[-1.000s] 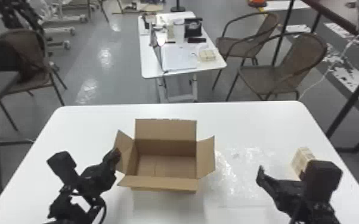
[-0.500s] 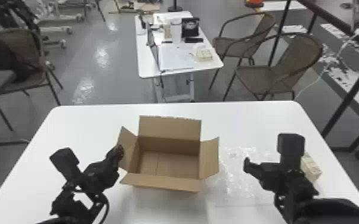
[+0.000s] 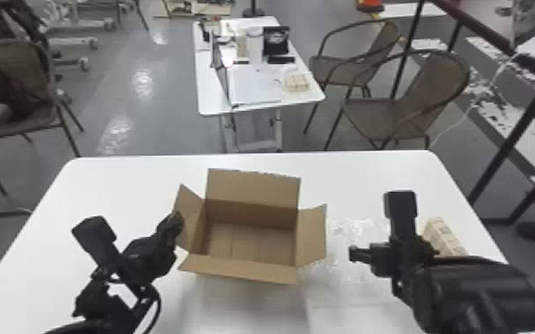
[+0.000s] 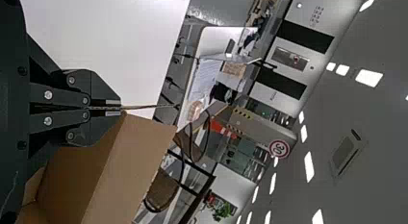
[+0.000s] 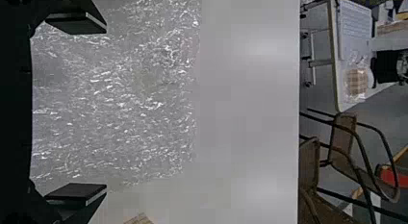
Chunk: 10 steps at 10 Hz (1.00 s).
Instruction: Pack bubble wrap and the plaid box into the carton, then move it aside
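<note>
On a white table [image 3: 115,182], the left gripper [image 4: 120,109] clenches a flap [image 3: 190,222] of the empty carton [image 3: 249,216], the right gripper [image 5: 106,108] hangs spread over bubble wrap [image 5: 139,99], and the plaid box [image 3: 442,236] sits by the right arm [image 3: 471,293], packing and moving undone.

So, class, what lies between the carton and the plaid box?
The bubble wrap lies spread on the table between the carton and the plaid box, with the right gripper above that stretch, as the head view shows.
</note>
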Motion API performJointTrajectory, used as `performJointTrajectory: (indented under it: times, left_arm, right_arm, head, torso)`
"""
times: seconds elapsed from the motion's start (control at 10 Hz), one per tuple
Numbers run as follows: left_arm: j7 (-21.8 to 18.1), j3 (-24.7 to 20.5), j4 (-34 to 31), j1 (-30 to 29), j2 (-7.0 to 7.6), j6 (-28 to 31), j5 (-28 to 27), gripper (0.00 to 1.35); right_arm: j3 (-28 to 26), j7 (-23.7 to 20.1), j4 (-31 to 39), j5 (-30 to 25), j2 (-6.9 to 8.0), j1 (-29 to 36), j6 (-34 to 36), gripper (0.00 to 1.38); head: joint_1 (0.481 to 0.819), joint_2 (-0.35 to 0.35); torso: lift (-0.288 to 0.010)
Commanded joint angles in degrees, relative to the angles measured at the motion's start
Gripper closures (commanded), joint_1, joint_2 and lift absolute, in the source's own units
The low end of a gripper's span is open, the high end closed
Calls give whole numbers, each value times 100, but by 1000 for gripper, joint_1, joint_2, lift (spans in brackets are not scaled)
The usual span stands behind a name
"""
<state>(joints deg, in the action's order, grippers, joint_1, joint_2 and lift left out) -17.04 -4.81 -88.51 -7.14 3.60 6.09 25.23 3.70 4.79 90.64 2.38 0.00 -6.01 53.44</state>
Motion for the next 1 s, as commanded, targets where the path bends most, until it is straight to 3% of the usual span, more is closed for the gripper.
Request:
performJointTrajectory:
  times: [0.0, 0.2, 0.6, 0.8, 0.9]
  left_arm:
    - [16, -3, 0, 11, 0, -20, -9, 1214]
    - [69, -20, 0, 20, 9, -12, -35, 1214]
    - [69, -11, 0, 20, 53, -3, 9, 1214]
    - [69, 15, 0, 20, 53, -3, 9, 1214]
    - [69, 15, 0, 11, 53, -3, 18, 1214]
  right_arm:
    - [17, -4, -284, 8, 5, -286, 483, 128]
    - [87, -4, -609, 61, 5, -524, 914, 128]
    - [114, -4, -1409, 70, 5, -664, 544, 186]
    - [149, -4, -1462, 17, 5, -691, 553, 363]
    - [149, -4, -1427, -9, 5, -682, 659, 700]
  head:
    - [695, 25]
    - [695, 28]
    - [695, 39]
    - [695, 37]
    - [695, 36]
  torso:
    - [-27]
    - [-27]
    - [-27]
    - [-27]
    - [-27]
